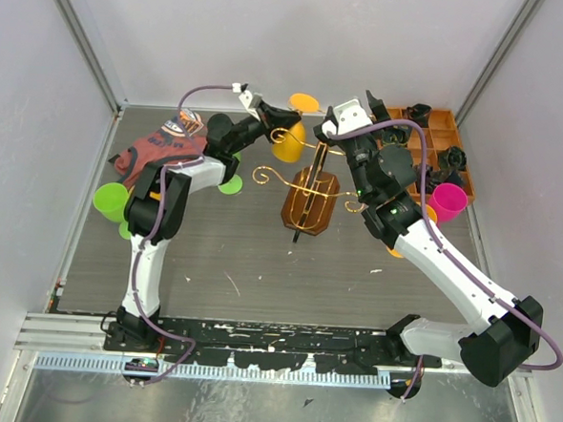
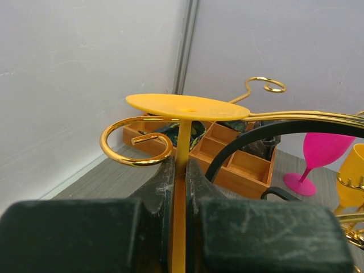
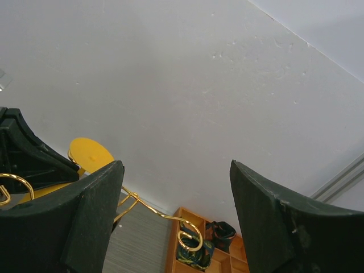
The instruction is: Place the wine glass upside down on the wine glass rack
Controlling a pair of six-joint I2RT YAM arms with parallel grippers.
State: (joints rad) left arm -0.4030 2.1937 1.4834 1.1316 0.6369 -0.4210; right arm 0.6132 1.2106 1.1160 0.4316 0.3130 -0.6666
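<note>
The yellow wine glass (image 1: pixel 290 142) hangs upside down, its round foot (image 2: pixel 187 106) on top and its bowl below. My left gripper (image 1: pixel 269 114) is shut on its thin stem (image 2: pixel 182 149), beside a curled gold arm (image 2: pixel 136 142) of the wine glass rack (image 1: pixel 309 198). The foot sits just above that arm's level. The rack's brown wooden base stands mid-table with its gold scrolls spreading out. My right gripper (image 1: pixel 353 112) is open and empty just right of the rack's top, tilted up toward the back wall; its fingers (image 3: pixel 91 210) frame a gold scroll (image 3: pixel 190 239).
A compartmented wooden tray (image 1: pixel 442 118) holding dark items sits at the back right. A pink glass (image 1: pixel 448 200) stands beside it, and another yellow glass (image 2: pixel 352 176) is nearby. Green glasses (image 1: pixel 110 201) and a red cloth (image 1: pixel 161 151) lie on the left.
</note>
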